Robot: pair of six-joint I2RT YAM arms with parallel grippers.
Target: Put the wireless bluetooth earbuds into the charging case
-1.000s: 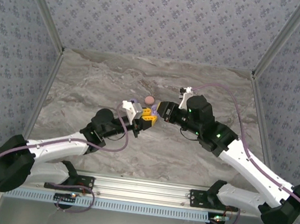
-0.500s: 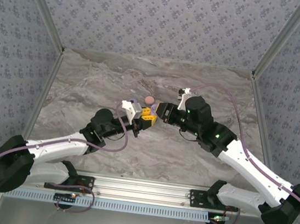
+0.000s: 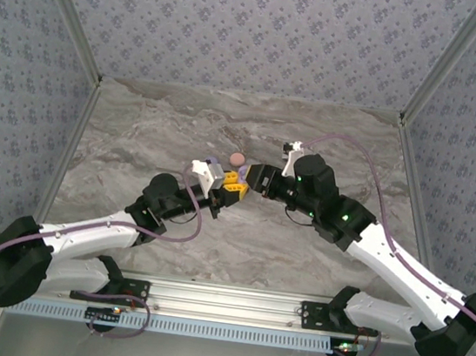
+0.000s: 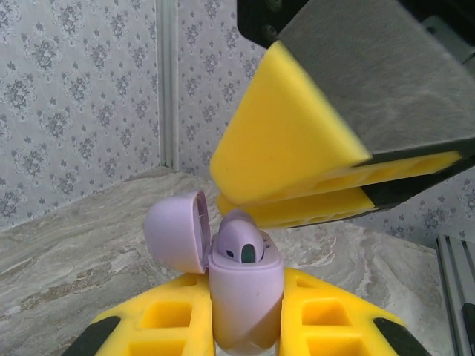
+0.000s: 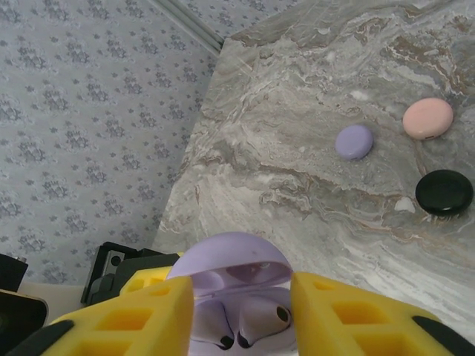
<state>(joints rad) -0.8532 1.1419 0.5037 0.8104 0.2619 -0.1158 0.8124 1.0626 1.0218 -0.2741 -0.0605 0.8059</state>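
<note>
Left gripper pinches one open case, lavender, upright between its yellow fingers, lid swung back. Two lavender earbuds sit in its wells. Right gripper hangs just above the case, jaws spread, gripping nothing. Farther out on the marble table lie three closed cases: one lavender case, one pink case and one black case. Patterned wall behind.
</note>
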